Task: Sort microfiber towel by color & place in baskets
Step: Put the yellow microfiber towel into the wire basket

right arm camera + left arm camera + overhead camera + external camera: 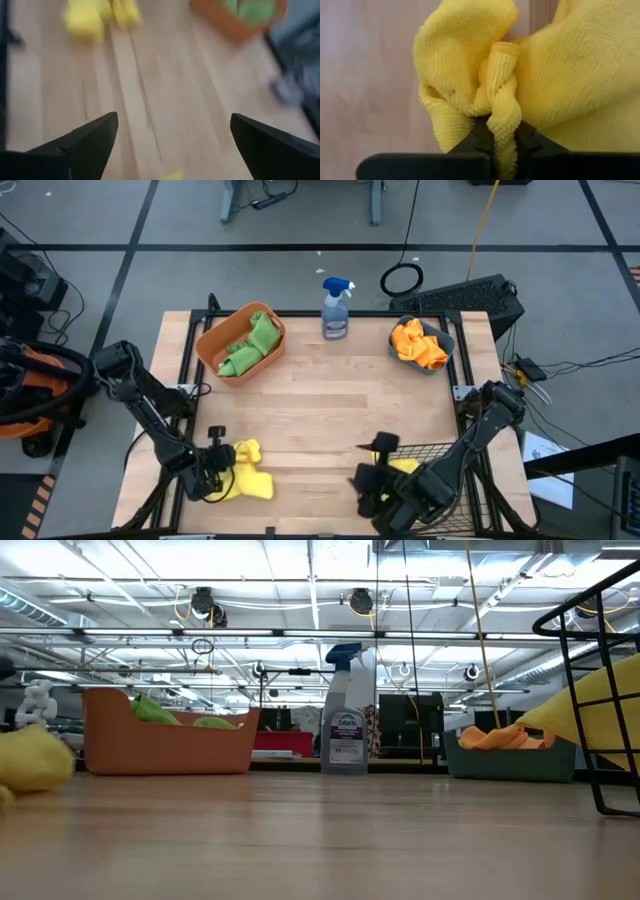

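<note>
Between the fingers of the left gripper [504, 145], a ridge of the yellow towel [560, 80] is pinched, the jaws pressed together on a bunched fold with terry loops spilling out to either side of them. Seen from above, that gripper [212, 470] sits low at the near left of the table [330, 405], with the rest of the cloth [250, 475] slumped on the wood just beside it. The towel looks light, limp and grippy rather than slippery, so it should drape and trail when raised; a hold on a gathered fold like this one seems sounder than a hold on a thin edge, which might slip free. Well apart from this hand, across the near edge of the table, the right gripper [172, 150] hangs with its fingers spread wide and holding nothing, close to the black wire basket [430, 455], in which another yellow cloth [403, 467] already lies. Farther off still, the orange tub [240, 345] holds green towels [255, 340] and the teal bin [425, 345] holds orange towels [417, 343], with a spray bottle [336, 308] standing between them. Judging by colour, the pinched cloth belongs in the wire basket, and nothing here is fragile.
</note>
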You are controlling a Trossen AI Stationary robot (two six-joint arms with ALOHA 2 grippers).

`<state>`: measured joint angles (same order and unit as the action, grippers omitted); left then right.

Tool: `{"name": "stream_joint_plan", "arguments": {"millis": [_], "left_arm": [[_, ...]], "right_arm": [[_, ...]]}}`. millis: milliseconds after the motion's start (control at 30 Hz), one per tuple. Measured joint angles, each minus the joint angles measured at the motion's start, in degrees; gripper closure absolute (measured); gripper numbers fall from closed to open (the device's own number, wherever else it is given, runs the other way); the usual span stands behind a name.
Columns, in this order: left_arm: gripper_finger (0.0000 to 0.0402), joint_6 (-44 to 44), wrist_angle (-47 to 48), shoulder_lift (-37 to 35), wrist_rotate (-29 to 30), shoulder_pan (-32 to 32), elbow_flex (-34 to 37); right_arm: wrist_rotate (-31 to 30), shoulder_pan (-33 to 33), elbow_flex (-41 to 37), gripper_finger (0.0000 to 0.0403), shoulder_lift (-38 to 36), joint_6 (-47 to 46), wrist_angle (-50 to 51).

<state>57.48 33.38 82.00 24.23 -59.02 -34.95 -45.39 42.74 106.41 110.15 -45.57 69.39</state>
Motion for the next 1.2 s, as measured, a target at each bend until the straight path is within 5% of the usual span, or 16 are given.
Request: {"name": "stream_joint_plan", "arguments": {"millis": [167, 567, 800, 1000, 1200], "left_arm": [[0.0374, -5.2, 8.5, -0.2, 5.0, 3.3, -4.8], [0.0381, -28.7, 12.2, -0.3, 16.8, 13.2, -18.1], [0.038, -38.4, 12.1, -0.3, 16.8, 15.2, -23.3], [0.038, -38.4, 11.4, -0.4, 13.8, 15.0, -24.5], [0.0379, -33.9, 10.7, -0.4, 14.9, 15.0, -24.5]], "right_arm": [[-2.2, -2.6, 0.0, 0.0025, 1.2, 17.9, -21.8], [10.3, -16.3, 0.0, 0.0025, 14.4, 45.5, -58.5], [11.2, -22.4, 0.0, 0.0025, 20.9, 43.2, -63.0], [10.6, -24.0, 0.0, 0.0035, 22.2, 40.9, -63.4], [9.5, -23.5, 0.0, 0.015, 22.2, 41.6, -63.7]]}}
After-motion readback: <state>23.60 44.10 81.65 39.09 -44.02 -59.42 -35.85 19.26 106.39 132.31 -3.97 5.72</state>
